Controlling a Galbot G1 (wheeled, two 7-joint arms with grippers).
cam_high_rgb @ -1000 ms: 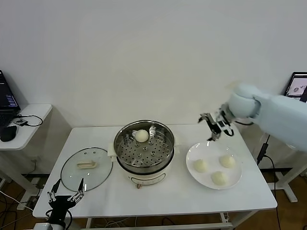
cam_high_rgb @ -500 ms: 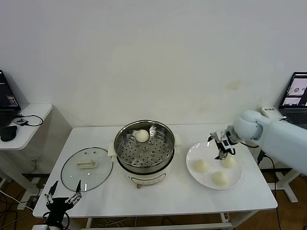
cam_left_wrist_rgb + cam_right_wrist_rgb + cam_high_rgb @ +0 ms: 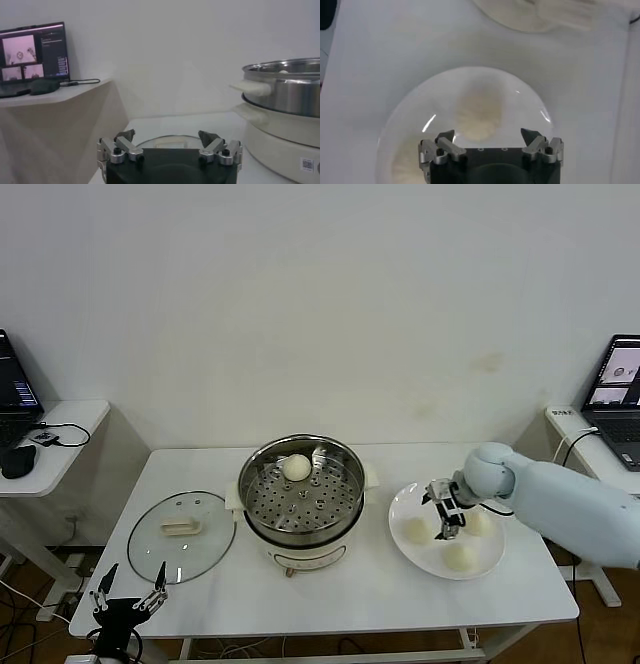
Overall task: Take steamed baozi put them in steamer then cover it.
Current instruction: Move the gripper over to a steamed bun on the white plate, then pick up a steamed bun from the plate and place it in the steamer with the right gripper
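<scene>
The steamer point(image 3: 300, 496) stands mid-table on its cream base, with one steamed baozi point(image 3: 295, 467) inside at the back. Three more baozi point(image 3: 416, 530) point(image 3: 478, 522) point(image 3: 459, 556) lie on a white plate point(image 3: 410, 502) to the right. My right gripper point(image 3: 445, 514) hovers open just over the plate, between the left and back buns. In the right wrist view a bun point(image 3: 477, 115) lies just ahead of the open right gripper point(image 3: 487, 135). The glass cover point(image 3: 181, 534) rests flat on the table's left. My left gripper point(image 3: 125, 599) hangs open above the front-left table edge.
A side desk point(image 3: 60, 424) with a laptop and mouse stands at the far left. Another laptop point(image 3: 615, 379) sits at the far right. In the left wrist view the cover point(image 3: 165, 143) and steamer point(image 3: 287, 85) lie ahead of the open left gripper point(image 3: 167, 136).
My right gripper has come down and leftward from above the table's back right to just over the plate's buns. The left gripper sank slightly.
</scene>
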